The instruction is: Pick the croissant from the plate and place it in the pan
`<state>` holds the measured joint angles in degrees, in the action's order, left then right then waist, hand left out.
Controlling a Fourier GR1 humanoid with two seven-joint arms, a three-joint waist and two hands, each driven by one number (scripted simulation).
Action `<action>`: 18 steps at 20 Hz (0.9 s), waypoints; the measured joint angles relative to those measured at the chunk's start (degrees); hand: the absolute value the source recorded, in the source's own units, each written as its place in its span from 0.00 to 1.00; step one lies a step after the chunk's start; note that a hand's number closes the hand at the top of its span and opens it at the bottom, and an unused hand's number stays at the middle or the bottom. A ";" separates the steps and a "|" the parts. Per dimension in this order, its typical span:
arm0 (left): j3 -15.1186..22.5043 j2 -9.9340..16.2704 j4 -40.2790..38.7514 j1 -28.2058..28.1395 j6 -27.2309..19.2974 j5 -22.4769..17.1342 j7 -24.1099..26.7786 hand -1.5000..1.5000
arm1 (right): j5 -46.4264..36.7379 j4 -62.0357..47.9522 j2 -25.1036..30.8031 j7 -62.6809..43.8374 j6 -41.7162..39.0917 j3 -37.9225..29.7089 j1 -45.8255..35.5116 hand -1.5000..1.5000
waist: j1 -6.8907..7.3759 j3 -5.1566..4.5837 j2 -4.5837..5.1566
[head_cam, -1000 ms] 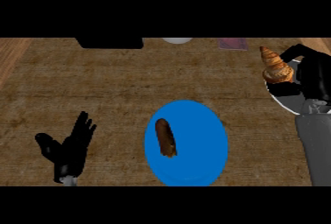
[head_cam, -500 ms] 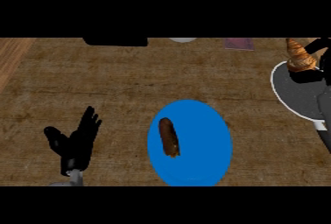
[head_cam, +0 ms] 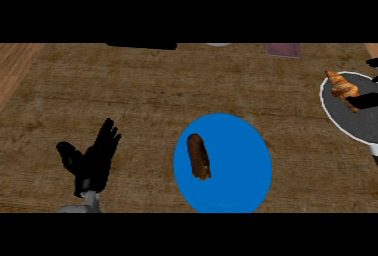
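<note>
head view shows the croissant (head_cam: 342, 88) in the pan (head_cam: 347, 121) at far right, let go by the barely visible right hand (head_cam: 354, 105); left hand (head_cam: 92, 155) rests open.

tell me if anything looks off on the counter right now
One oddity: a croissant already lies at the pan's upper rim at the right edge, while a dark brown pastry sits on the blue plate. Nothing looks spilled. The left hand rests open.

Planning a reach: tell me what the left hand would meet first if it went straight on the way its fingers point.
Nothing close: the left hand points up and slightly right, over bare counter. Its line looks free as far as the view shows; depth is unclear.
</note>
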<state>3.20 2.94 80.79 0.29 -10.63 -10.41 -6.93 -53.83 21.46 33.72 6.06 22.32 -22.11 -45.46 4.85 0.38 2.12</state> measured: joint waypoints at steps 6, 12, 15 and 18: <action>0.17 -0.11 0.42 -0.05 0.22 -0.03 0.18 0.50 | 2.65 -4.58 1.08 6.35 0.97 -3.08 -1.14 0.00 | 0.57 0.18 0.31; -0.02 -0.30 0.45 -0.45 0.03 -0.25 -0.07 0.50 | 13.10 -5.40 0.31 16.04 -4.19 -11.92 -3.54 0.00 | -0.19 0.34 0.03; -0.35 -0.08 0.48 -0.76 0.08 -0.43 -0.09 0.50 | 18.52 -6.40 0.95 19.59 -8.92 -16.63 -4.11 0.00 | -0.64 0.29 -0.13; -0.63 0.19 0.65 -1.21 0.23 -0.59 -0.03 0.50 | 23.26 -7.90 3.36 21.82 -15.67 -20.83 -3.96 0.00 | -1.13 0.26 -0.25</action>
<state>2.57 3.13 81.44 -0.92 -10.39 -11.00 -6.96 -30.58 13.56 37.08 27.88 6.65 -42.94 -49.42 3.72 0.64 1.87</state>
